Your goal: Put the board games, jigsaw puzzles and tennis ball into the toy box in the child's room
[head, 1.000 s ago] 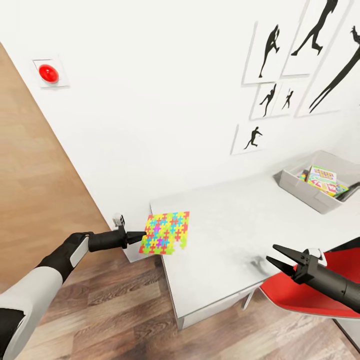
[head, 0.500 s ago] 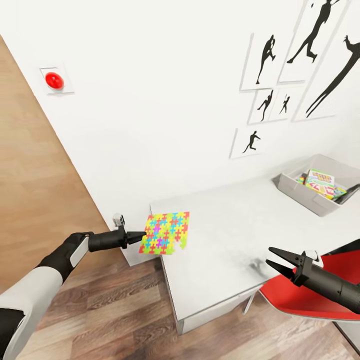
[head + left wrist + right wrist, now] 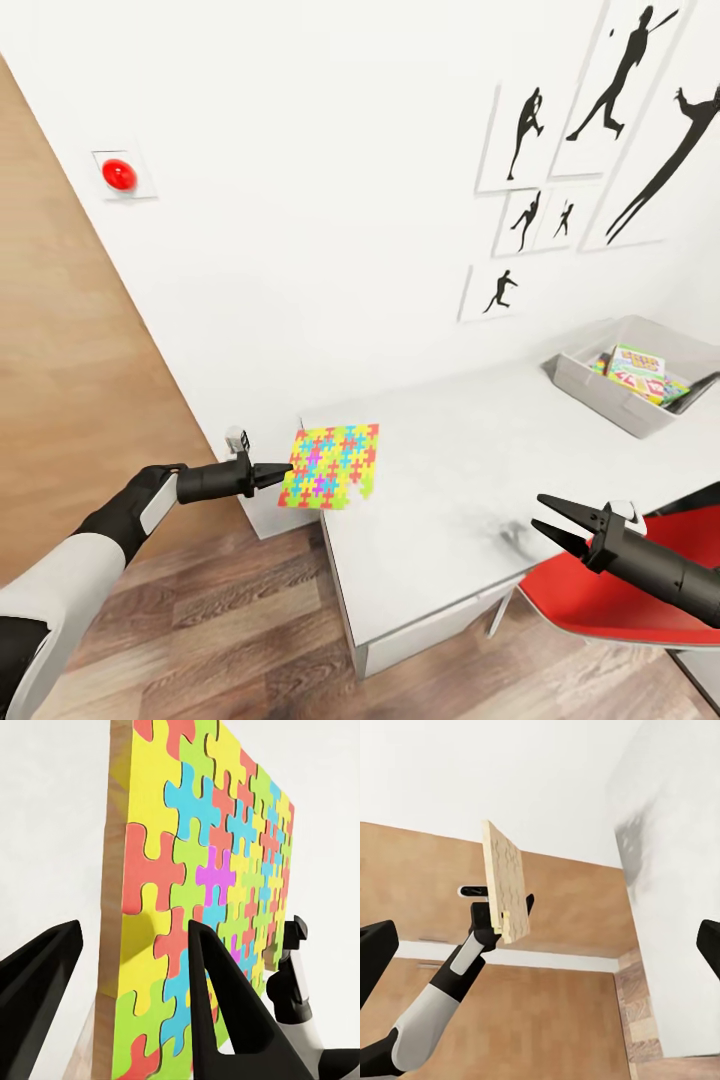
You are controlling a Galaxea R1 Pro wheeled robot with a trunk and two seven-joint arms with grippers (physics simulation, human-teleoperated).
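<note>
Left gripper (image 3: 283,473) clamps 1 jigsaw puzzle (image 3: 331,466) by its edge at the table (image 3: 470,480) corner; right gripper (image 3: 545,523) hangs wide open, empty, toy box (image 3: 600,385) beyond.

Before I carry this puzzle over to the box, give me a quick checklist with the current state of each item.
1. Left gripper shut on the puzzle: ok, a finger lies on each face, by one edge.
2. Puzzle clear of the table: cannot tell, it sits over the table's far left corner.
3. Right gripper empty: ok, open above the table.
4. Toy box in view: ok, at the table's far right by the wall.
5. Room in the box: cannot tell, printed boxes already lie inside.
6. Path along the table: ok as far as the head view shows.
</note>
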